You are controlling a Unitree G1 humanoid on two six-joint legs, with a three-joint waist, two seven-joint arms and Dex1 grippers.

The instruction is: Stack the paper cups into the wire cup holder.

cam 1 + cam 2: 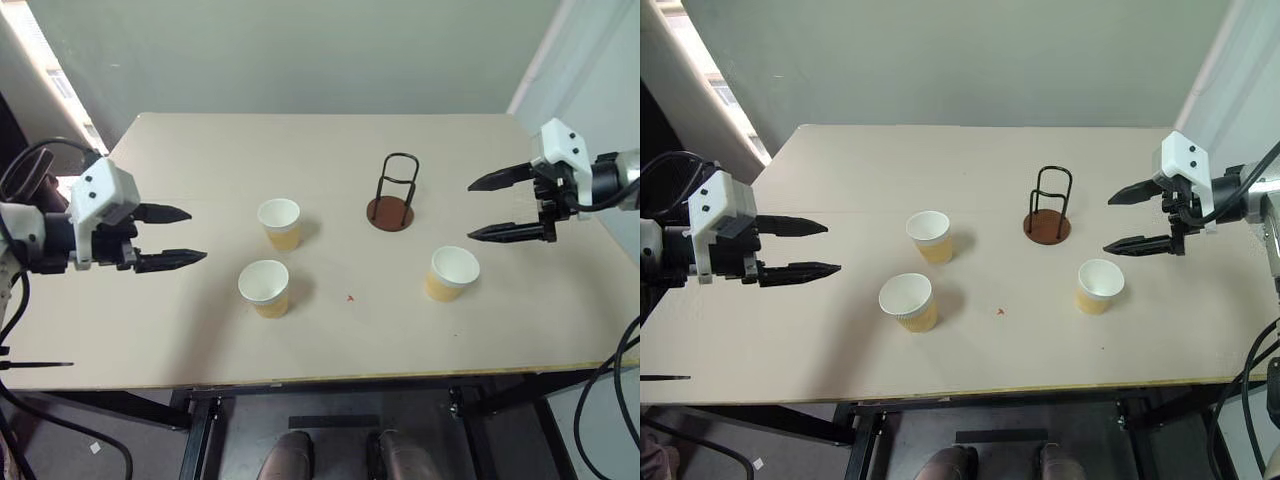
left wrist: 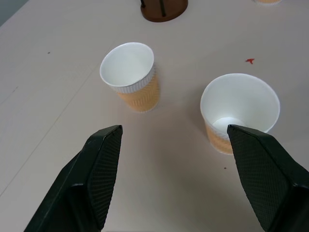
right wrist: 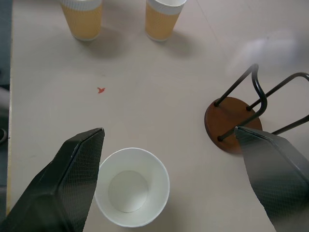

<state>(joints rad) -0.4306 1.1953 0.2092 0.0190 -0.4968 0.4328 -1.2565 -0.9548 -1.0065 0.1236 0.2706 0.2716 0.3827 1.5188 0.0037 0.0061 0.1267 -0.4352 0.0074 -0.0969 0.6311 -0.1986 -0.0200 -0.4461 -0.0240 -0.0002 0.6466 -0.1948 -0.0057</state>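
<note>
Pale bench against a plain grey-green wall, lit from the left.

The bench (image 1: 200,330) has a smooth cream top with a thin light edge along its near side, carried on a dark metal frame (image 1: 200,420) that shows under that edge. Behind its far edge rises a bare, matte wall (image 1: 300,50). Bright daylight comes in along a window strip (image 1: 45,70) beyond the far left corner; a pale panel (image 1: 590,60) stands past the far right corner.

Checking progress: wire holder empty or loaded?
Empty. The wire cup holder has bare loops; all three paper cups stand apart.
</note>
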